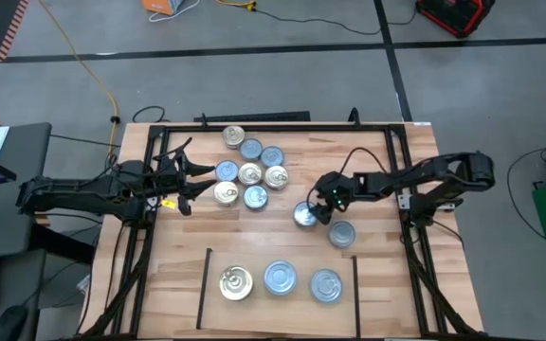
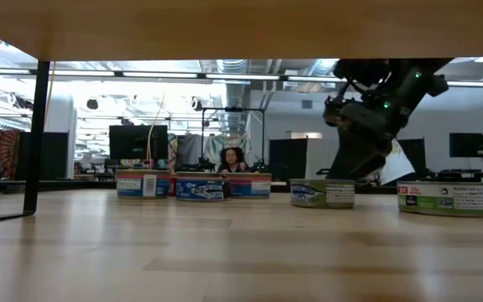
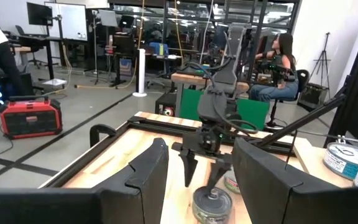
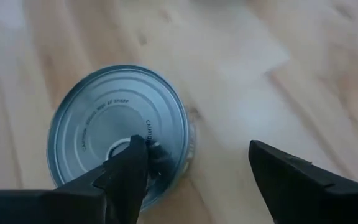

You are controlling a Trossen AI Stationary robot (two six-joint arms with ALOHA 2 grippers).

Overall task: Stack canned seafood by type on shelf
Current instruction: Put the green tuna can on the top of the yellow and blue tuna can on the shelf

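Note:
The shelf (image 1: 204,284) is the wood patch between thin black lines at the table's near edge. Three tins stand on it: a gold one (image 1: 236,283) and two silver ones (image 1: 281,278) (image 1: 325,285). Several gold and silver tins stand in a cluster (image 1: 250,173) at the far middle. My right gripper (image 1: 322,206) is open just over a lone silver tin (image 1: 304,216) right of centre. One finger (image 4: 129,168) is above the tin's top (image 4: 98,124), the other (image 4: 291,180) past its rim over bare wood. My left gripper (image 1: 183,180) waits open at the table's left. My right gripper comes at the silver tin slanting down from the table's right. Whether the finger over the tin's top (image 4: 148,134) touches it, I cannot tell. The tin stands flat on the table.
Another silver tin (image 1: 341,234) stands on the table just near-right of the right gripper. A black metal frame (image 1: 401,170) runs round the table's edges. Bare wood lies between the cluster and the shelf. A person sits beyond the table in the room.

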